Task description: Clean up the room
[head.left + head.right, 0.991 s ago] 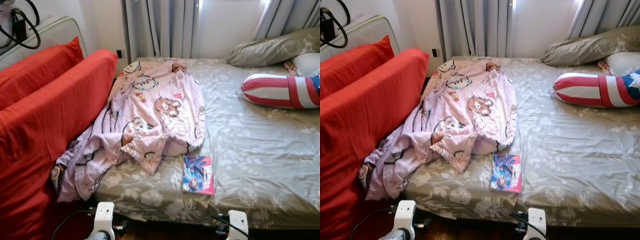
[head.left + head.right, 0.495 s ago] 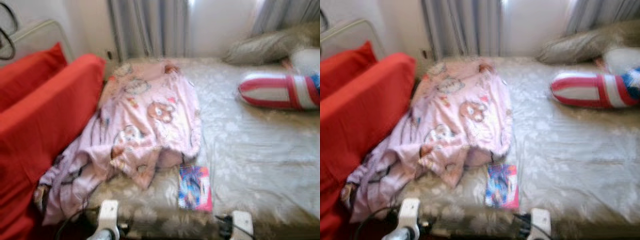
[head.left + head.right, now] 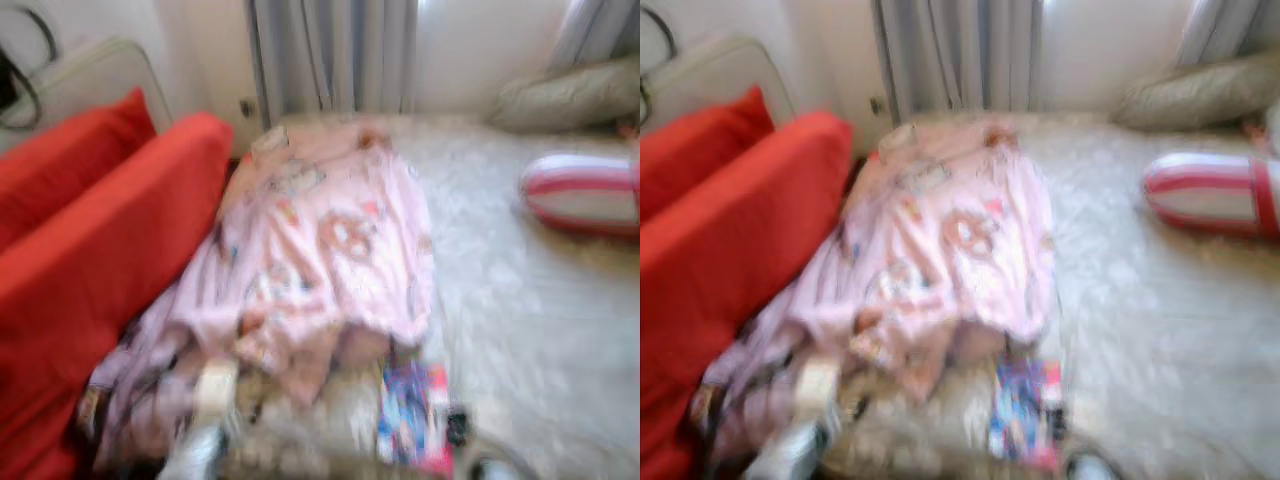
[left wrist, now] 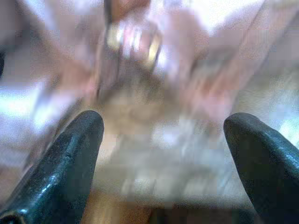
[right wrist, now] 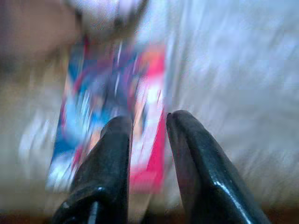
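Note:
All views are blurred by motion. A crumpled pink cartoon-print blanket (image 3: 320,240) lies across the left half of the bed (image 3: 520,330) and spills over its near left corner. A colourful book (image 3: 410,415) with a pink edge lies on the sheet by the bed's front edge. My left gripper (image 4: 163,122) is open, pointing at the blanket's (image 4: 140,42) bunched near edge. My right gripper (image 5: 149,119) hovers over the book (image 5: 98,107) with its fingers close together and nothing between them.
A red sofa back with a red cushion (image 3: 100,250) stands along the bed's left side. A red-and-white striped bolster (image 3: 585,190) and an olive pillow (image 3: 570,95) lie at the bed's far right. Grey curtains (image 3: 335,55) hang behind.
The camera has shifted and the picture has blurred. Both arms have risen from the bottom edge, the left toward the blanket's near edge and the right toward the book.

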`<state>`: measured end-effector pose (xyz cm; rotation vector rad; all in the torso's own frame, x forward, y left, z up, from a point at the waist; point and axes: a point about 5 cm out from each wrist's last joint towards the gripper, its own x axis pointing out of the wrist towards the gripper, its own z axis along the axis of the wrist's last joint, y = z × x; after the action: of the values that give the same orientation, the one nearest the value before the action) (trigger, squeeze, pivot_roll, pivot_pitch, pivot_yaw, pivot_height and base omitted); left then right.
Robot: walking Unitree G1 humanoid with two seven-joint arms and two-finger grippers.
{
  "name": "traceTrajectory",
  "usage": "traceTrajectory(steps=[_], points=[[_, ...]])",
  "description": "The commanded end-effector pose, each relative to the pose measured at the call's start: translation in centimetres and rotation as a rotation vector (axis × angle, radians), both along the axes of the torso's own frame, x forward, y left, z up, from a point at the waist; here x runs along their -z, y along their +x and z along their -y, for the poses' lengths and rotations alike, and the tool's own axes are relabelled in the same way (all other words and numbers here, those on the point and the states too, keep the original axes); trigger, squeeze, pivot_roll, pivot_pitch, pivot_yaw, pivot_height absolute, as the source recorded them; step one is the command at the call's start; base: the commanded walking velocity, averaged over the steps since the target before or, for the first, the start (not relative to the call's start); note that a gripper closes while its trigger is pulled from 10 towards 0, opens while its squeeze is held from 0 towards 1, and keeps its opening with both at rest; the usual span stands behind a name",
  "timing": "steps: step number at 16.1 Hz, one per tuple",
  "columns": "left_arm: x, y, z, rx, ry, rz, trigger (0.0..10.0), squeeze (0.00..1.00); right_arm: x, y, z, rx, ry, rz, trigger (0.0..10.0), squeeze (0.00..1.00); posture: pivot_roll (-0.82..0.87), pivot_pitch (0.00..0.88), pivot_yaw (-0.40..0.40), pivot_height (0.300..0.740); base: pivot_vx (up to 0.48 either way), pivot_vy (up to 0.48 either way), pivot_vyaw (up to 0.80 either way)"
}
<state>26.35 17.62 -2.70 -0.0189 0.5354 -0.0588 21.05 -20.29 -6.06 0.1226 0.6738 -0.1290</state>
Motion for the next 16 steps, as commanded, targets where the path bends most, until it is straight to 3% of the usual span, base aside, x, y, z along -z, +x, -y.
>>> traceTrajectory(steps=[1, 2, 3, 6, 7, 10, 13, 15, 16], points=[[-0.6, 0.1, -1.9, -0.047, 0.000, 0.048, 10.0, 0.00, -1.5, 1.8, -0.5, 0.003, 0.002, 0.132, 10.0, 0.00, -0.03, 0.000, 0.021, 0.740, 0.000, 0.000, 0.00], [-1.1, 0.5, -2.1, -0.061, -0.014, 0.082, 10.0, 0.00, -2.0, 2.3, -0.4, 0.006, -0.004, 0.177, 10.0, 0.00, -0.04, 0.000, 0.024, 0.740, 0.000, 0.000, 0.00], [-2.3, 1.2, -2.6, -0.087, -0.037, 0.176, 10.0, 0.00, -3.4, 3.3, 0.2, 0.013, -0.042, 0.280, 10.0, 0.00, -0.04, 0.000, 0.024, 0.740, 0.000, 0.000, 0.00], [-2.7, 0.7, -2.5, -0.064, -0.042, 0.254, 10.0, 0.00, -4.6, 3.7, 0.2, -0.007, -0.068, 0.378, 10.0, 0.00, -0.04, 0.000, 0.017, 0.740, 0.000, 0.000, 0.00], [-2.6, 0.5, -2.4, -0.052, -0.039, 0.261, 10.0, 0.00, -4.6, 3.6, 0.2, -0.013, -0.072, 0.385, 10.0, 0.00, -0.04, 0.000, 0.017, 0.740, 0.000, 0.000, 0.00], [-2.5, 0.6, -0.9, -0.011, -0.078, 0.255, 10.0, 0.00, -2.9, 2.0, 0.0, -0.013, -0.103, 0.275, 10.0, 0.00, -0.04, 0.000, 0.009, 0.740, 0.000, 0.000, 0.00], [-3.5, 1.8, -0.5, -0.001, -0.090, 0.291, 10.0, 0.00, -3.3, 2.6, -0.2, -0.009, -0.109, 0.288, 10.0, 0.00, -0.05, 0.000, 0.014, 0.721, 0.000, 0.000, 0.00], [-3.8, 2.0, -0.5, -0.013, -0.095, 0.303, 10.0, 0.00, -3.4, 2.8, -0.1, -0.010, -0.112, 0.286, 10.0, 0.00, -0.04, 0.000, 0.008, 0.721, 0.000, 0.000, 0.00], [-3.7, 2.0, -0.5, -0.011, -0.096, 0.304, 10.0, 0.00, -3.5, 2.9, -0.2, -0.012, -0.115, 0.286, 10.0, 0.00, -0.04, 0.000, 0.007, 0.701, 0.000, 0.000, 0.00]])
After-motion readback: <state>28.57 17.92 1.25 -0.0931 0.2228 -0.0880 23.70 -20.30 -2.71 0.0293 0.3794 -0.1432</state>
